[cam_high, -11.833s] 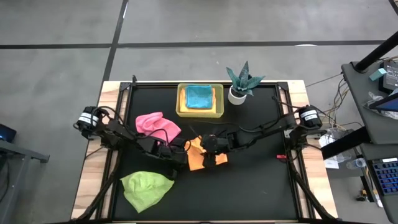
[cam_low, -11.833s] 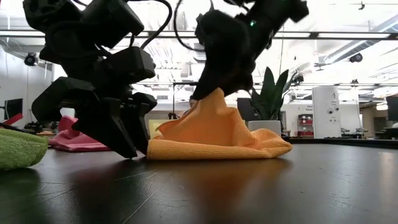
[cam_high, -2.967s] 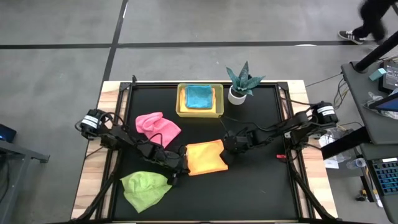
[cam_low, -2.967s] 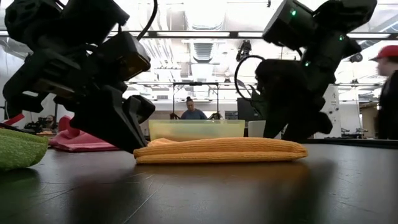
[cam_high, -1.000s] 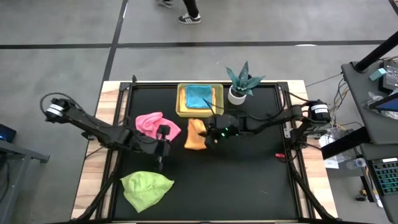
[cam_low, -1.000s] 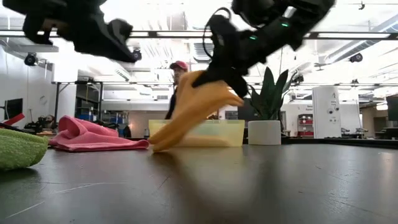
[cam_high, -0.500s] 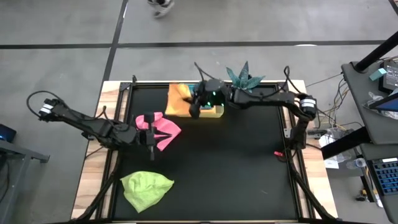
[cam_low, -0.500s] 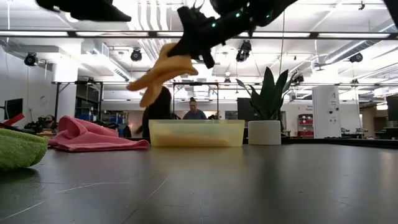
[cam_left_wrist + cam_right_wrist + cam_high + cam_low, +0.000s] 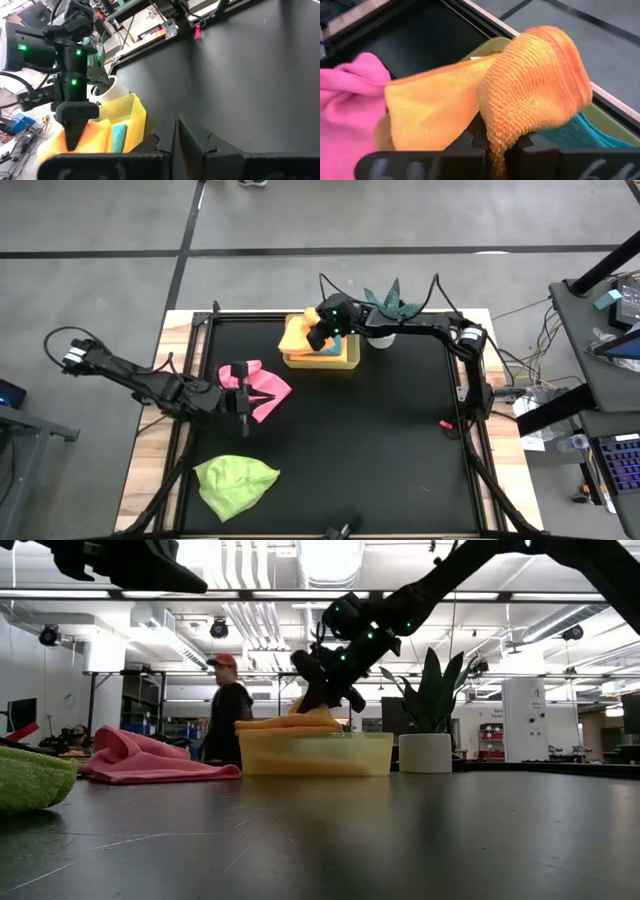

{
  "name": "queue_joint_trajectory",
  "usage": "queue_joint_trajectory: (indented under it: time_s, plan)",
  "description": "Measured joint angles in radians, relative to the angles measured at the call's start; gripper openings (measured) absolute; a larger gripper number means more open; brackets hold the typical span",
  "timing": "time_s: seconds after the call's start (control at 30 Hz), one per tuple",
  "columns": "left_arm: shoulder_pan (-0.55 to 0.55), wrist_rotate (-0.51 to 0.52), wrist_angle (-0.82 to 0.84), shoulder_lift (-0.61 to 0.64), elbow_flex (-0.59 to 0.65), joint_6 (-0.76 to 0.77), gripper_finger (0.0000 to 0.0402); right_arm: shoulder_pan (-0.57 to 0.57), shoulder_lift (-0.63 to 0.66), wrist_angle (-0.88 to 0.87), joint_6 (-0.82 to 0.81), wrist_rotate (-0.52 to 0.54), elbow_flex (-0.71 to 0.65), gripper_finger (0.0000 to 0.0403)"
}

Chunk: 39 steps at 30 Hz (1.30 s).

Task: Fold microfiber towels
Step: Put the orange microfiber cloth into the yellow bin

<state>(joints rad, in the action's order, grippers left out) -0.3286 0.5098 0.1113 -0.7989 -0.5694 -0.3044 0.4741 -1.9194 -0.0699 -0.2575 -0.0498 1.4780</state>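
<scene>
- The orange towel (image 9: 296,332) is folded and hangs over the yellow tray (image 9: 345,363), draped on the tray's rim on the side toward the pink towel (image 9: 262,387).
- The right hand (image 9: 320,338) is clamped on this orange towel, just above the tray.
- A blue towel (image 9: 331,352) lies inside the tray, partly under the orange one.
- The pink towel lies crumpled on the black table (image 9: 380,440), close to the tray.
- The left hand (image 9: 244,398) is closed and seems empty, at the pink towel's edge.
- The green towel (image 9: 235,483) lies farthest from the tray.
- A potted plant (image 9: 383,308) stands just beside the tray.
</scene>
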Motion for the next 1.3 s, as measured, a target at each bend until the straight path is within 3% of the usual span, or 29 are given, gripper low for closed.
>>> queue_joint_trajectory:
  time_s: [0.47, 0.87, 1.3]
  plan:
    - [0.001, 0.024, -0.028, 0.001, 0.0, 0.0, 0.0006, 0.029, -0.004, -0.158, 0.035, 0.076, 0.021, 0.0014]
    - [0.001, 0.024, -0.028, 0.001, 0.002, 0.0, 0.0006, 0.019, 0.023, -0.27, -0.028, 0.077, 0.022, 0.0102]
    - [0.002, 0.024, -0.029, 0.001, 0.003, 0.0, 0.0006, 0.015, 0.04, -0.359, -0.007, 0.08, 0.022, 0.0108]
